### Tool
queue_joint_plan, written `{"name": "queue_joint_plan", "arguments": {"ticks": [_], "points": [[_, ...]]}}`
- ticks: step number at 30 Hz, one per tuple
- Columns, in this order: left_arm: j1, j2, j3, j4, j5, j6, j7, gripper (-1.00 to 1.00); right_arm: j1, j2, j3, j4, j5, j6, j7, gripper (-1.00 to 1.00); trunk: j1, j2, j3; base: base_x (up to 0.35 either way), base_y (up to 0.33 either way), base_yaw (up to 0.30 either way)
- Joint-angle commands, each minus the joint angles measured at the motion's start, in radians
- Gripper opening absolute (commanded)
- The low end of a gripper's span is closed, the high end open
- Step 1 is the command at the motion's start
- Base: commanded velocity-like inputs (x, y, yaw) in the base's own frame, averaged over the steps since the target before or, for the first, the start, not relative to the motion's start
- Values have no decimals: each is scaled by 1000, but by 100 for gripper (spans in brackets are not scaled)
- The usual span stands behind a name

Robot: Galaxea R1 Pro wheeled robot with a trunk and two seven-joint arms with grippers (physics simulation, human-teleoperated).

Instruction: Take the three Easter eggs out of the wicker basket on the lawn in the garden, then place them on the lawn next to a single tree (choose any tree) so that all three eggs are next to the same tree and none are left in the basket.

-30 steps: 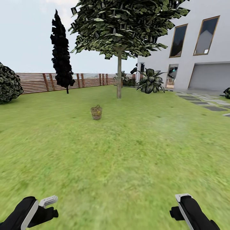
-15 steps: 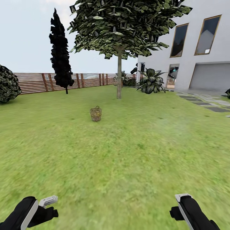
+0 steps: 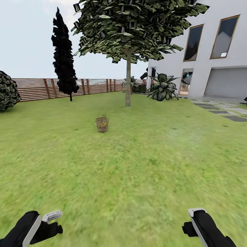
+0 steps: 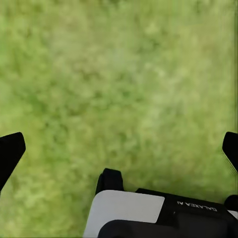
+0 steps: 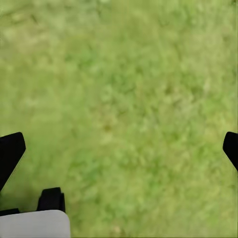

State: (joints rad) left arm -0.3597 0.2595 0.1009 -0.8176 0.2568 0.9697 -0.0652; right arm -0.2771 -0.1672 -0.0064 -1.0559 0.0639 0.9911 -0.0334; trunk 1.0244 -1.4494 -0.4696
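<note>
Jaws spread over lawn (image 4: 119, 74) — left wrist housing (image 4: 198, 208) reads "GALAXEA AI".

My whole head view has shifted over the last second, so it is the camera that has moved with the robot, not the garden. The basket (image 3: 102, 124) sits a little lower and further left in my picture than before. The bush (image 3: 7, 91) by the fence has slid partly out at the left, and the cypress (image 3: 64, 56) has drifted the same way. The house (image 3: 212, 51) has crept right, and the stepping stones (image 3: 223, 110) have run further off the edge. The tree trunk (image 3: 128, 84) has hardly shifted. My two tools sit where they were in my picture.
</note>
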Motion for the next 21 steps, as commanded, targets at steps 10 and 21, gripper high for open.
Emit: {"name": "queue_joint_plan", "arguments": {"ticks": [10, 21], "points": [[0, 0, 1, -1, -5, 4, -7, 100, -1, 0, -1, -1, 6, 4, 3, 100, 1, -1, -1, 338, 0, 0], [0, -2, 0, -1, -5, 4, -7, 100, -1, 0, -3, -1, 5, 3, 3, 100, 1, -1, -1, 338, 0, 60]]}}
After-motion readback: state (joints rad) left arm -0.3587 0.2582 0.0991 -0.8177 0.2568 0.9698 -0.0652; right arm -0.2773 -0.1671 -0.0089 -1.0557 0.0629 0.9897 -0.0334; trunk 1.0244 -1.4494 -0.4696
